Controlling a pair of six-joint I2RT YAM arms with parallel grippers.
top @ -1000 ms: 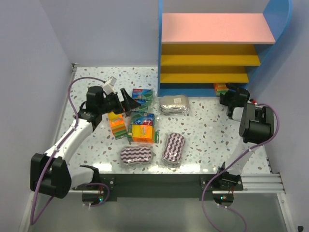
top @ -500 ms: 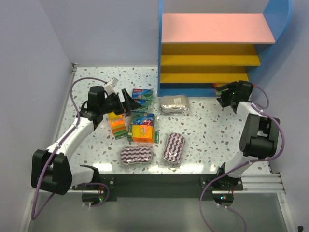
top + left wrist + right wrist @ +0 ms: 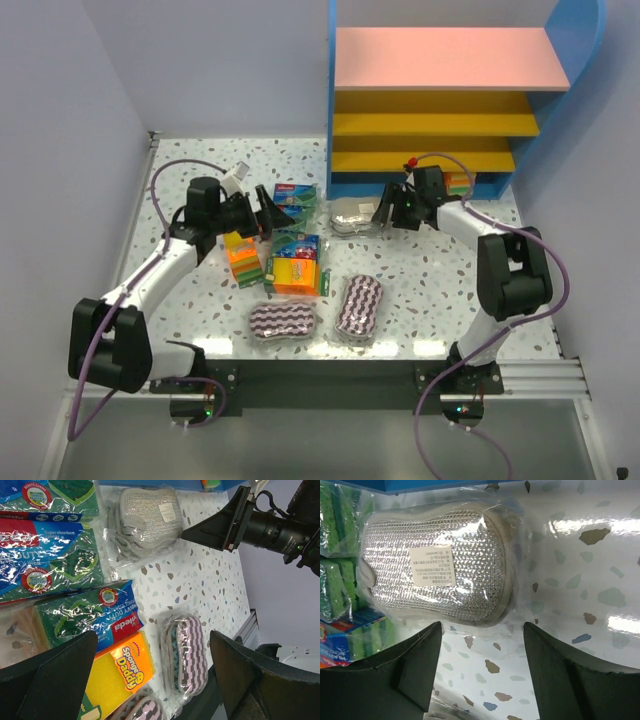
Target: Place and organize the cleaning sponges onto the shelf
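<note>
The silvery-grey mesh scourer pack (image 3: 432, 575) is a rounded pad in clear wrap with a white printed label. It lies flat on the speckled table (image 3: 430, 270), just in front of the large open shelf (image 3: 450, 58) with blue sides, a pink top board and yellow lower boards.

My right end effector (image 3: 482, 630) points at this pack from the right arm's side, just beside it. Its fingers are spread wide and hold nothing.

Green and blue flat packs (image 3: 45, 555) lie just beside the scourer pack on the left arm's side. My left end effector (image 3: 154, 637) hangs above them, also wide and empty.

Beyond them lies an orange-yellow-green sponge block (image 3: 243, 258). Two purple-white wavy-striped pads (image 3: 358, 308) lie nearer the arm bases than the scourer pack.

One orange-and-green pack (image 3: 457, 182) sits at the foot of the shelf, well to the right arm's side of the scourer pack.
</note>
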